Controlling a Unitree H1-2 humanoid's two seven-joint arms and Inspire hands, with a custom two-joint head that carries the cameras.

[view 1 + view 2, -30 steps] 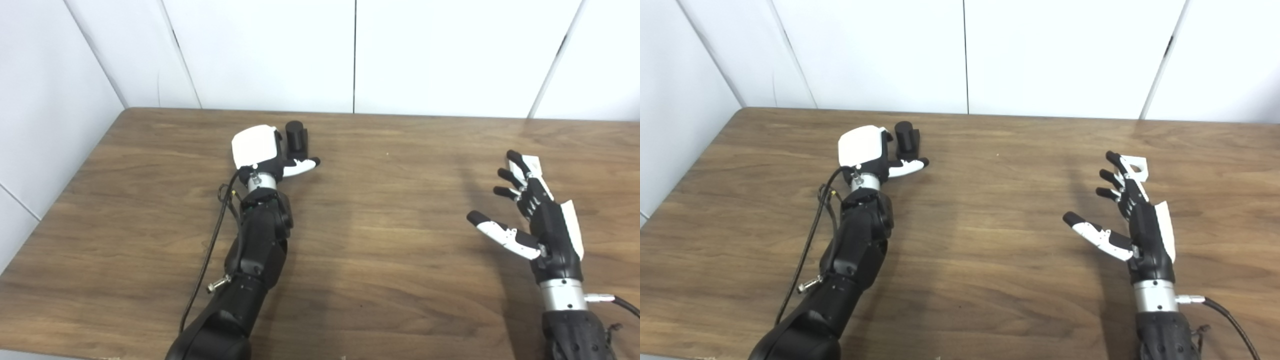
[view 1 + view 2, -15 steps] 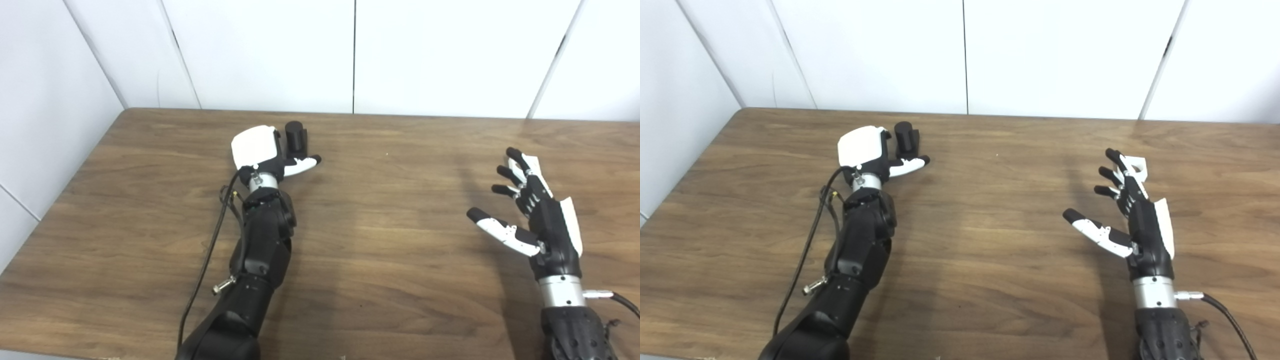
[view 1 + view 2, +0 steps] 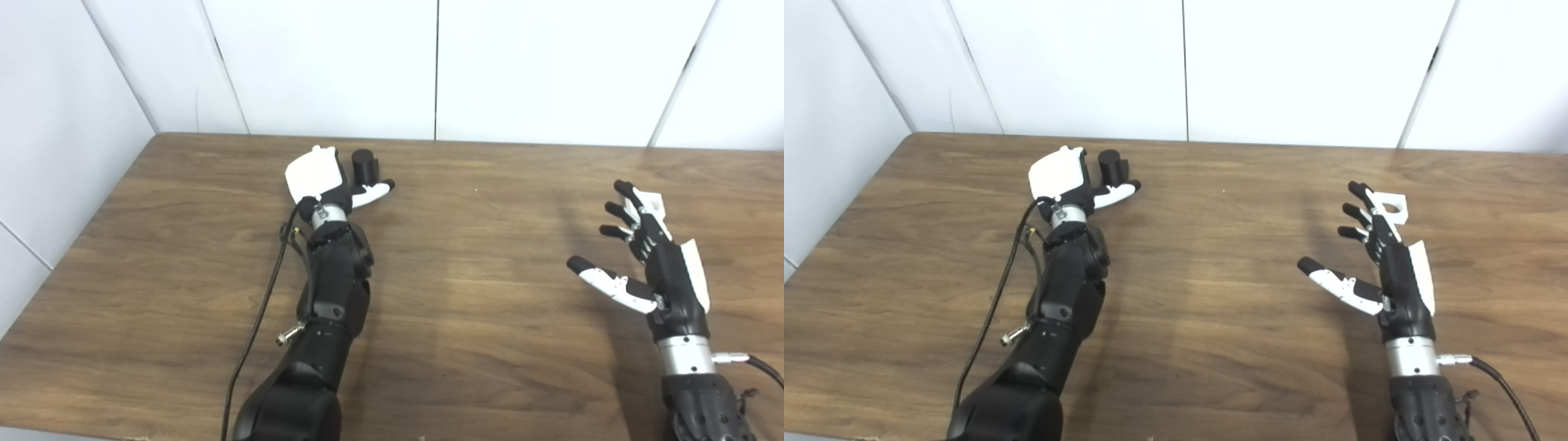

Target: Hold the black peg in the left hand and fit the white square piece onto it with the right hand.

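Brown wood-grain table [image 3: 490,318] against white panelled walls [image 3: 343,61] with dark seams.

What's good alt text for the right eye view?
Two robot arms reach over a wooden table: the left hand sits beside an upright black peg at the far left, thumb out in front of it. The right hand hovers open, fingers spread, by a white square piece with a hole in it. White wall panels stand behind.

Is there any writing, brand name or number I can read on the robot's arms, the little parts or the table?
None: no readable text anywhere.
Left hand, black peg: plain, no marking.
Right hand, white square piece: plain, no marking.
Table: bare wood grain only.
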